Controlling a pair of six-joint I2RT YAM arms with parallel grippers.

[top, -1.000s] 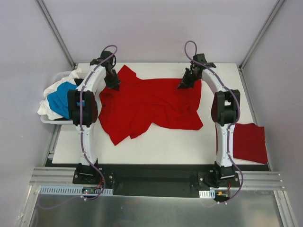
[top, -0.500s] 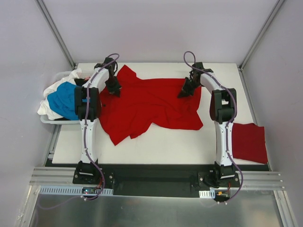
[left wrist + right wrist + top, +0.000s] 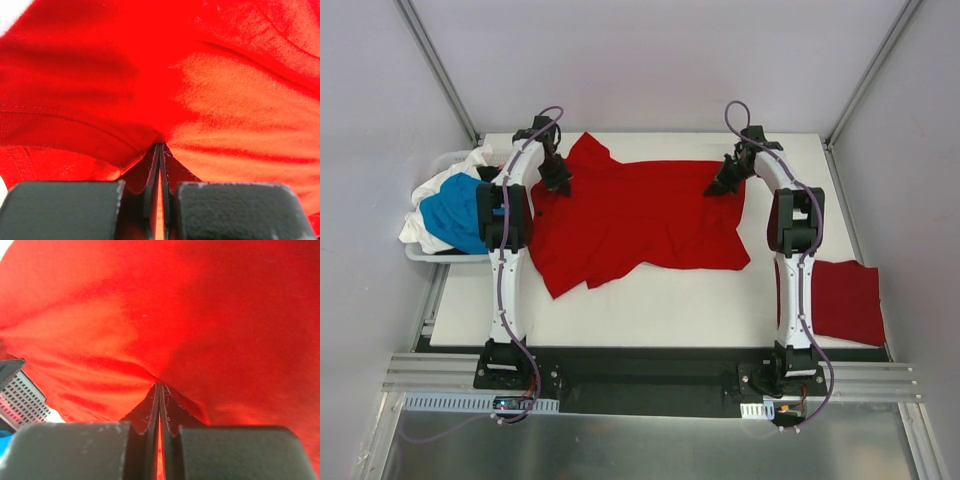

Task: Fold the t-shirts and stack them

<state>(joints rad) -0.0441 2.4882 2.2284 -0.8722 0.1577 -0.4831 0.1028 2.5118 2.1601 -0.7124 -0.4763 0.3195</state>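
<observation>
A bright red t-shirt [image 3: 635, 225] lies spread and wrinkled across the middle of the white table. My left gripper [image 3: 558, 180] is shut on its far left edge, near a sleeve; in the left wrist view the red cloth [image 3: 210, 90] bunches into the closed tips of the left gripper [image 3: 160, 146]. My right gripper [image 3: 720, 186] is shut on the shirt's far right corner, and the red cloth [image 3: 165, 315] fills the right wrist view above the right gripper [image 3: 159, 385]. A folded red t-shirt [image 3: 845, 300] lies flat at the right.
A white bin [image 3: 420, 254] off the table's left edge holds a heap with a blue t-shirt [image 3: 455, 215] and a white one [image 3: 430, 190]. Grey walls close in on both sides and at the back. The table's front edge [image 3: 650, 346] runs just ahead of the arm bases.
Both grippers moved down close to the table, holding the shirt. Its far edge has been pulled straighter and wider, and the near left flap has drawn in.
</observation>
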